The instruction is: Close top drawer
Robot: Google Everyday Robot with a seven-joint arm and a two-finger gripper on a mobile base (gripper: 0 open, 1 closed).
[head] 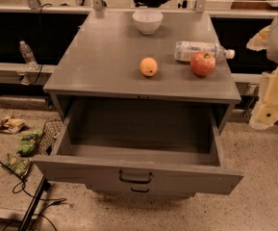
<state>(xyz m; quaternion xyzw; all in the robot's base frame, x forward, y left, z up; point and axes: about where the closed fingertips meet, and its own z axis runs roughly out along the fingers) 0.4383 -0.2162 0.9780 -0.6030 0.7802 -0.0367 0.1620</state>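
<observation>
Nearest us, at the bottom of the frame, we see a speckled, stone-like floor (263,206) with a black cable (30,203) trailing across its lower left corner. Just above it the drawer (191,176) stands pulled fully out towards us at lower centre: flat grey metal, a tall plain front with a small black loop handle (135,177) in the middle, straight sides and a bare matte grey inside. Beneath it a narrower lower front (167,193) peeps out with its own black handle. At the left, on the floor beside the drawer, lie crumpled green and brown bags (27,143) and a dark wire basket (49,129). The gripper (272,104) hangs at the right edge of the frame, pale cream and yellowish blocks, well apart from the drawer and off the cabinet's right side; it is fully open. Farther back, the cabinet (105,57) has a smooth, dull grey top. On it sit a round orange (148,67) at centre, a red apple (203,64) to its right, a clear plastic bottle (198,50) lying on its side just behind the apple, and a white bowl (147,21) near the far edge. At the upper left a second bottle (27,55) stands upright on a grey ledge (4,71) before dark panels.
</observation>
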